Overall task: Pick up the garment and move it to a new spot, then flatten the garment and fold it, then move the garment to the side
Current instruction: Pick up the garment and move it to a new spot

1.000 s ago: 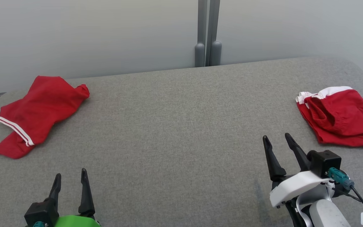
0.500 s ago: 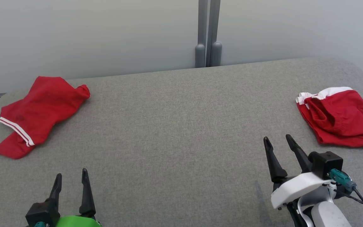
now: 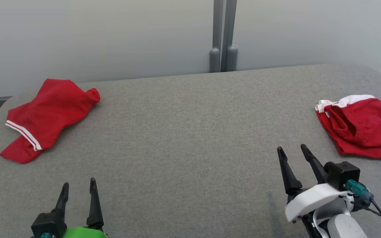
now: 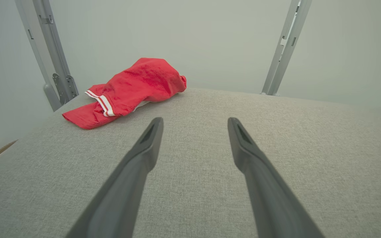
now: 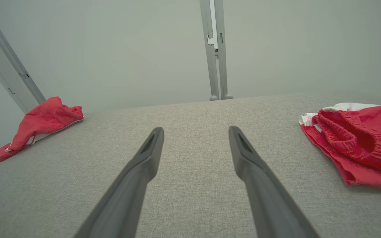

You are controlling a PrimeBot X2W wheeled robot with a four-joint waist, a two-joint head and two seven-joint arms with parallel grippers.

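Two red garments lie on the grey table. One crumpled garment with a white stripe band rests at the far left, also in the left wrist view and the right wrist view. The other garment, red with white trim and an elastic waistband, lies at the right edge, and in the right wrist view. My left gripper is open at the lower left, empty, well short of the left garment. My right gripper is open and empty, just left of the right garment.
A grey double post stands behind the table's far edge against a pale wall. The table's rounded corners show at the far left and far right. A dark smudge marks the cloth near my right arm.
The head camera has shifted a little, so the whole picture sits slightly lower and to the right. Both garments keep their places on the table, and both open grippers stay above it.
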